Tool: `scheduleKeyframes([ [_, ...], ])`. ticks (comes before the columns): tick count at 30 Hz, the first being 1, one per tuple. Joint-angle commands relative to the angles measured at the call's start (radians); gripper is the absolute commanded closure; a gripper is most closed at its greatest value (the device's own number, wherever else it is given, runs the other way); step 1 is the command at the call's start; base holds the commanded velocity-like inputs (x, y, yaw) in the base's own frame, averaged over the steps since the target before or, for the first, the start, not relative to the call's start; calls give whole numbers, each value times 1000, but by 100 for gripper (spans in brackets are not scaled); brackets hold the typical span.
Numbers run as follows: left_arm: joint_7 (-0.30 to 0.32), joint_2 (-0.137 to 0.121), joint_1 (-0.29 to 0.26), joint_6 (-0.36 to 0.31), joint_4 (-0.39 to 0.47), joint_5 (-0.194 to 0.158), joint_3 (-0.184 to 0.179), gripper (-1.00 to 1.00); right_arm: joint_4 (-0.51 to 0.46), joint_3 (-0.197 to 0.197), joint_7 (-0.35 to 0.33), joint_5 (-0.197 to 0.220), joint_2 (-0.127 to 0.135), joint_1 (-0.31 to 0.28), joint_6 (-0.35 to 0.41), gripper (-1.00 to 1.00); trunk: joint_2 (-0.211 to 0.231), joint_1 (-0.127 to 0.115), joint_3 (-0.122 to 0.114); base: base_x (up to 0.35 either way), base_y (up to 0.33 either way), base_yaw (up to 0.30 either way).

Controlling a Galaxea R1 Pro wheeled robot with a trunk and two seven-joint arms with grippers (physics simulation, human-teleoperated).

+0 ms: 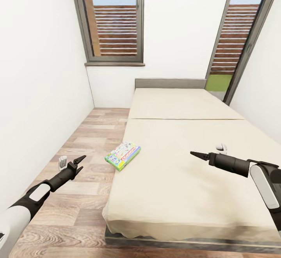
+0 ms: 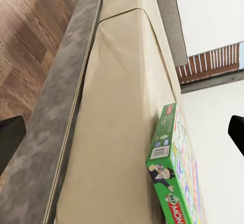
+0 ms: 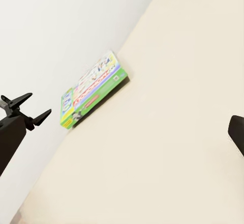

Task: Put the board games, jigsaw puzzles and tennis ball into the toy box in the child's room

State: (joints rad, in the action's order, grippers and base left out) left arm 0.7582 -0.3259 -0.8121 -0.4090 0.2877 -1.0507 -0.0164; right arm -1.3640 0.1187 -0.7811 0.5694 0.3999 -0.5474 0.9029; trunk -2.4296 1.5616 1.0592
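One board game (image 1: 123, 155), a flat box with green sides and a colourful white lid, lies on the bed (image 1: 183, 172) close to its left edge. My left gripper (image 1: 80, 163) hangs open over the wood floor, left of the bed and about level with the box. In the left wrist view the board game (image 2: 173, 178) shows its green side with "MONO" lettering beyond the mattress edge. My right gripper (image 1: 194, 154) hovers open above the mattress, to the right of the box and apart from it. The right wrist view has the board game (image 3: 94, 89) ahead on the sheet.
A white wall (image 1: 39, 94) runs close along the left, leaving a narrow strip of plank floor (image 1: 89, 141) beside the bed. A grey headboard (image 1: 170, 83) and two tall windows (image 1: 115, 20) stand at the far end.
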Motion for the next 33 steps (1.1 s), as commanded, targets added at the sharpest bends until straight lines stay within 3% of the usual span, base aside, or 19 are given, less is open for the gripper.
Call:
scheduleKeyframes([
  [1, 1, 0, -1, -9, 0, -8, -2, -100, 0, 1, -3, 0, 0, -1, 5, -100, 0, 0, 1, 153, 30, 0],
  [33, -118, 15, -16, 5, -14, -1, 0, -100, -13, 1, -6, 3, 7, 5, 9, -100, 0, 0, 1, 28, 5, 0],
])
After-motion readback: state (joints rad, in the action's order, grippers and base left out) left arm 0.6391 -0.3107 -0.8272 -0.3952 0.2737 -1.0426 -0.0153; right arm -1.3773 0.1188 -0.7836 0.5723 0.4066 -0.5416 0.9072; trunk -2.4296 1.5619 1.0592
